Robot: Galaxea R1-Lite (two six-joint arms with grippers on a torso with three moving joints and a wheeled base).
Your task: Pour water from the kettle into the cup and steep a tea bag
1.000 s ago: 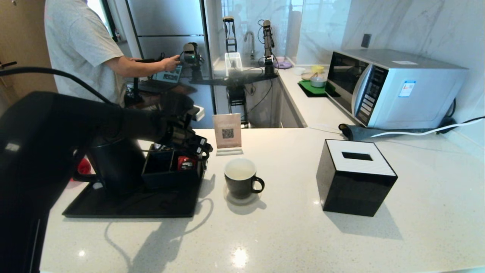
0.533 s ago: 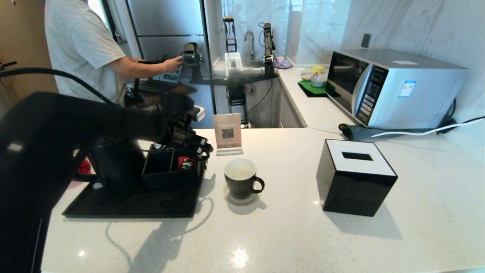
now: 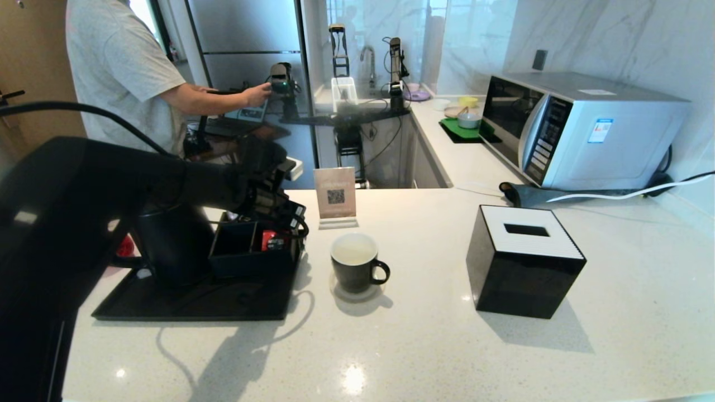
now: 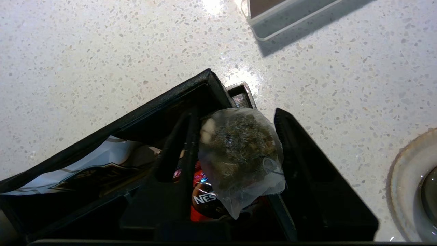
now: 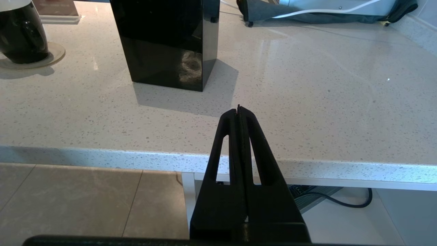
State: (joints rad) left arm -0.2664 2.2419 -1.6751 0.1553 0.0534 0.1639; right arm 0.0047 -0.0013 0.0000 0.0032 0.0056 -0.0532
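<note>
1. We are seeing the left gripper (image 4: 235,136) hanging over the far right corner of the black organizer box (image 3: 246,259), fingers pointing down into it.
2. Its fingers (image 4: 290,150) are closing on a tea bag (image 4: 240,157); the mesh pouch of brown leaf is sitting between the two black fingers, touching both.
3. Just under the tea bag we are reading a red packet (image 4: 201,196) in the same compartment.
4. The cup (image 3: 356,265) is standing on a pale coaster (image 3: 357,293), near the left gripper on its right and toward the robot; the water (image 3: 353,255) is showing pale inside it.
5. The kettle (image 3: 170,245) is standing upright on the black tray (image 3: 195,304), just left of the gripper and touching or nearly touching the organizer box.
6. A QR sign (image 3: 335,195) is standing just beyond the gripper.
7. The right gripper (image 5: 239,112) is resting parked at the near counter edge, fingers pressed fully together, holding nothing; a black tissue box (image 5: 167,41) is sitting ahead of it.
</note>
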